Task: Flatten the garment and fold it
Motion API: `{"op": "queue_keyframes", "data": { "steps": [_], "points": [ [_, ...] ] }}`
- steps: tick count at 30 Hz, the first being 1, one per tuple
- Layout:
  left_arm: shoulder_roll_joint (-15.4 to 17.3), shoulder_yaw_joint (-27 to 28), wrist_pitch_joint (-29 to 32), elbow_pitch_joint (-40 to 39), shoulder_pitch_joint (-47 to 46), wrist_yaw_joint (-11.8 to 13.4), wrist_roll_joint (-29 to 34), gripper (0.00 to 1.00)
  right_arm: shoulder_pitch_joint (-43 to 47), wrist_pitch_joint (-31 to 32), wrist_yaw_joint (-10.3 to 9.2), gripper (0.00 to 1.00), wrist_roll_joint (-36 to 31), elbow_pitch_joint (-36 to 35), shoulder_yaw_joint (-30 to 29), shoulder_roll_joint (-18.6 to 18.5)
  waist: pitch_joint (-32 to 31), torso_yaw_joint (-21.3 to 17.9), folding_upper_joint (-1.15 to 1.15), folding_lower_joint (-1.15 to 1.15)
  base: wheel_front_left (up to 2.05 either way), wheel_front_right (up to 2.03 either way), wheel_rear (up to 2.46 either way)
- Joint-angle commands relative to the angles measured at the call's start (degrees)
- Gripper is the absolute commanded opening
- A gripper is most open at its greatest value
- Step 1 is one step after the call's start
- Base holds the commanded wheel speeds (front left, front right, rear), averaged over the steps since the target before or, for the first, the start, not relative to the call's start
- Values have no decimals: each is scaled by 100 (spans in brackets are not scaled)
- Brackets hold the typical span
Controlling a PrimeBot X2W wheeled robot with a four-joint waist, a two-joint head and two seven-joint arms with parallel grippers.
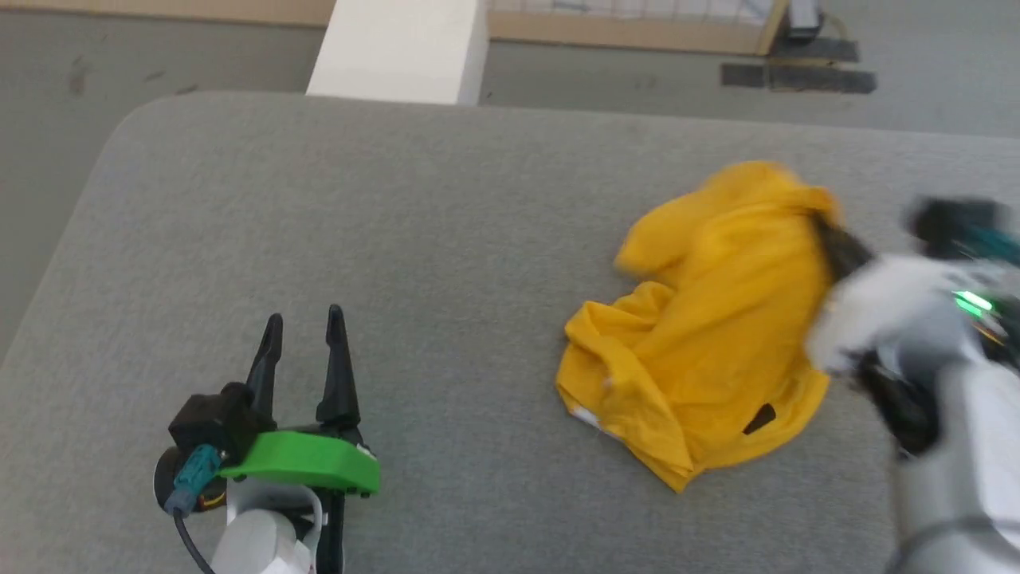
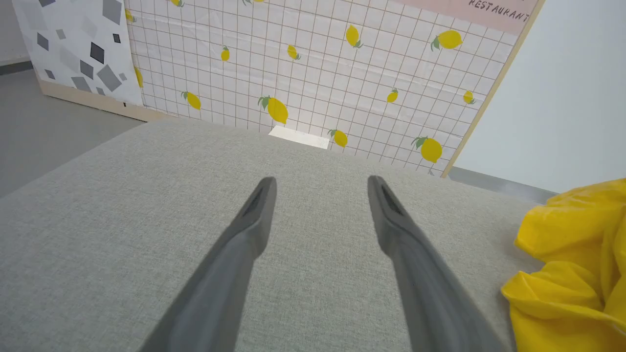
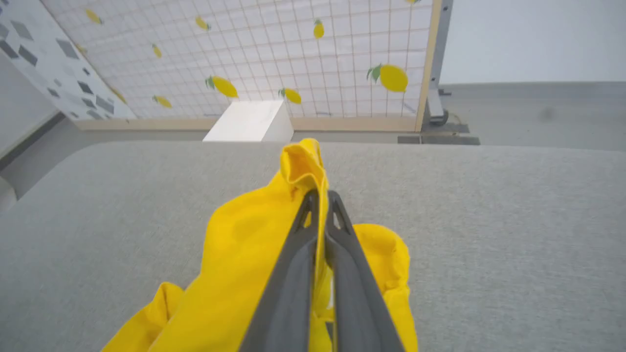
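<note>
Over grey table (image 1: pixel 398 239), right hand (image 3: pixel 323 195) pinches garment (image 3: pixel 244 244).

Grey fabric-topped table (image 1: pixel 414 239) with a rounded far-left corner served as landmark. A white box (image 1: pixel 402 52) stood just past the table's far edge, on grey floor (image 1: pixel 96 72). Beyond the box, further from the table, a lemon-print grid panel (image 2: pixel 313 68) stood upright in a wooden frame (image 1: pixel 621 34). A white panel with grey shapes (image 2: pixel 73 44) stood beyond the table's far-left corner. A pink sign (image 2: pixel 484 12) reading "RESTAURANT" sat at the lemon panel's top. A black base plate (image 1: pixel 797 76) lay on the floor past the table's far-right side. A pale wall (image 2: pixel 567 98) rose beyond that side.
</note>
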Motion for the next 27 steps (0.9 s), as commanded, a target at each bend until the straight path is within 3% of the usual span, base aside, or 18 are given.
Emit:
{"op": "queue_keyframes", "data": {
  "steps": [1,5,9,10,11,16,22,27],
  "points": [
    [-25,17,-27,2,98,-17,75,100,339,-163,-9,0,-40,-300,-354,-36,-415,-414,0,0,0,0,0],
    [-25,65,-27,43,222,-60,86,100,1338,-268,-9,0,145,-851,-1478,-36,-590,-625,0,0,0,0,0],
    [-25,78,-27,69,339,-83,107,100,2147,-103,-9,0,346,-553,-2128,-36,-698,-837,0,0,0,0,0],
    [-25,87,-27,84,355,-93,110,100,2303,-37,-9,28,355,-393,-2173,-36,-713,-887,0,0,0,0,0],
    [-25,88,-27,100,360,-111,113,100,2427,6,-9,100,359,-249,-2194,-36,-719,-918,0,0,0,0,0],
    [-25,68,-27,95,373,-126,126,100,2565,-406,-9,100,475,39,-2141,-36,-728,-983,0,0,0,0,0],
    [-26,49,-27,88,374,-142,134,100,2346,-1461,-9,100,190,-534,-1807,-36,-691,-954,0,0,0,0,0],
    [-26,13,-27,24,327,-119,135,100,1955,-1210,-9,100,276,-855,-947,-36,-580,-849,0,0,0,0,0]
  ]
}}
